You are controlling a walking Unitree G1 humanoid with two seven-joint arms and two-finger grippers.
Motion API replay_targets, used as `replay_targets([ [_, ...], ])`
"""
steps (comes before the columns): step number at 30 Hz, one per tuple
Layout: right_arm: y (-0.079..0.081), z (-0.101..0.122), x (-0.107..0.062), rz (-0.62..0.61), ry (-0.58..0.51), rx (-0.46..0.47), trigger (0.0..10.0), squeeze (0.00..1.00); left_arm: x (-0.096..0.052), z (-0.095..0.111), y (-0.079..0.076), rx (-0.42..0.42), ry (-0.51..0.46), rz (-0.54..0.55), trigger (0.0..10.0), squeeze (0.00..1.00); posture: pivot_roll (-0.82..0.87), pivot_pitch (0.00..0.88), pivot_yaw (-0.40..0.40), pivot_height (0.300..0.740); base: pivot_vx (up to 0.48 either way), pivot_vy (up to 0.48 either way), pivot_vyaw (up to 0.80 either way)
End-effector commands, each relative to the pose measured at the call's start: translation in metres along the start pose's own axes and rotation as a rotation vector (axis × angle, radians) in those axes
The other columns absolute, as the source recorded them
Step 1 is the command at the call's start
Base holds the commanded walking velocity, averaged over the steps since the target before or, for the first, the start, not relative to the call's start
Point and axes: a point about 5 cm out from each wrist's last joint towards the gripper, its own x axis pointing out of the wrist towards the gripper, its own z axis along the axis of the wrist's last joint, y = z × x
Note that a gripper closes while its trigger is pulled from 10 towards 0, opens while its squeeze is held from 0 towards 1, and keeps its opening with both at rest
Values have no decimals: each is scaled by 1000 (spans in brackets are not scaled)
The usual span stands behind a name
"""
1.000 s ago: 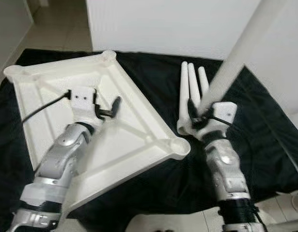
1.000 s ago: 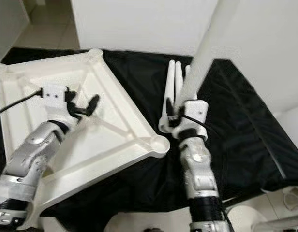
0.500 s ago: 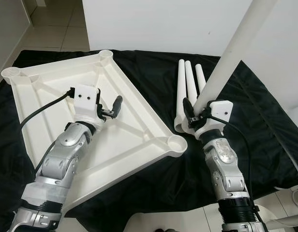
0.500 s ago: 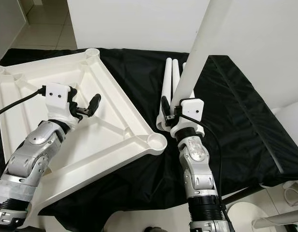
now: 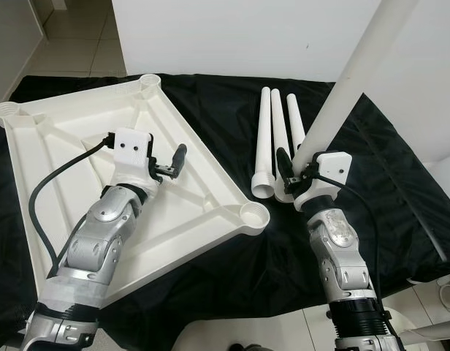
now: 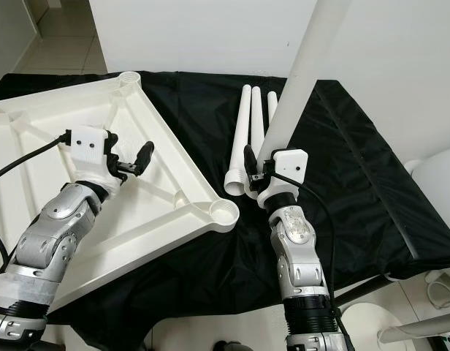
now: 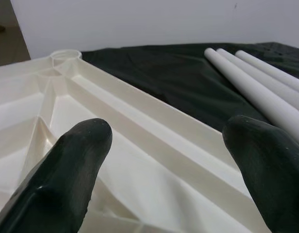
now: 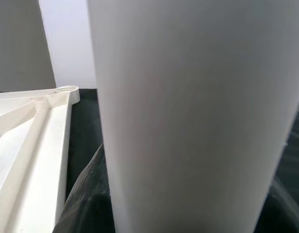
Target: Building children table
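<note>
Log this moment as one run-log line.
right gripper: shut on table leg, held upright | left gripper: open above tabletop | three spare legs: lying on black cloth

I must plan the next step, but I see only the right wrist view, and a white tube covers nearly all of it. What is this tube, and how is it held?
Observer: It is a white table leg, held nearly upright in the right gripper, its top rising past the picture's upper edge.
Operator: Are other legs left?
Observer: Three more legs lie side by side on the black cloth, just beyond that gripper.
Operator: Where is the nearest socket?
Observer: The upturned white tabletop has a round corner socket to the left of the right gripper.
Operator: And the left gripper?
Observer: The left gripper hovers over the tabletop's underside, fingers apart, holding nothing.
</note>
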Motion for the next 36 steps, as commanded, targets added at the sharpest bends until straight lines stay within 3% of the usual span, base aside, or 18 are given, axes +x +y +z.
replay_targets([
  [1, 4, -2, -2, 31, 15, -3, 10000, 0, -5, -3, -18, 1, 23, -205, 10000, 0, 82, 82, -54, 740, 0, 0, 0],
  [4, 7, -8, -5, 87, 58, 6, 10000, 0, -18, -13, -37, 31, 90, -409, 10000, 0, 81, 81, -51, 740, 0, 0, 0],
  [7, 10, -17, -8, 139, 96, -1, 10000, 0, -31, -28, -44, 86, 166, -530, 10000, 0, 80, 81, -49, 740, 0, 0, 0],
  [12, 10, -21, -9, 146, 111, -14, 10000, 0, -35, -33, -44, 82, 197, -563, 10000, 0, 80, 81, -49, 740, 0, 0, 0],
  [16, 8, -27, -5, 113, 141, 52, 10000, 0, -40, -37, -44, 119, 233, -601, 10000, 0, 93, 76, -46, 740, 0, 0, 0],
  [21, 9, -15, 1, 141, 57, 15, 10000, 0, -41, -33, -41, 162, 230, -579, 10000, 0, 102, 72, -48, 740, 0, 0, 0],
  [31, 7, 3, 8, 177, -52, 23, 10000, 0, -44, -22, -39, 69, 177, -629, 10000, 0, 107, 64, -51, 740, 0, 0, 0],
  [36, 17, -12, 3, 269, 22, 8, 10000, 0, -49, -17, -43, 13, 170, -682, 10000, 0, 110, 60, -54, 740, 0, 0, 0],
])
